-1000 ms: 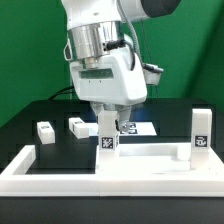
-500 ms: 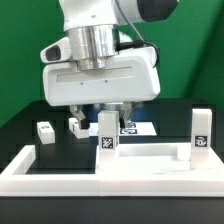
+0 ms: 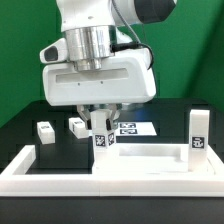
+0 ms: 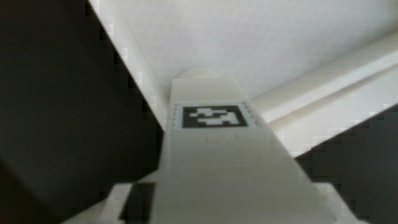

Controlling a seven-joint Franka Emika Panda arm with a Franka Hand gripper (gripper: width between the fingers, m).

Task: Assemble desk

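While gripper clamps one leg, another leg stands upright at one desk top, two loose legs lie flat.

The exterior view stands off the arm, a little above the table, and faces the green backdrop. It sits far enough back to take in the whole desk top across the lower frame, with the gripper and its housing filling the upper centre. The wrist view looks down along the gripper from very close, so one tagged leg fills most of it. The pale surface behind is probably the desk top. Both views share that leg.
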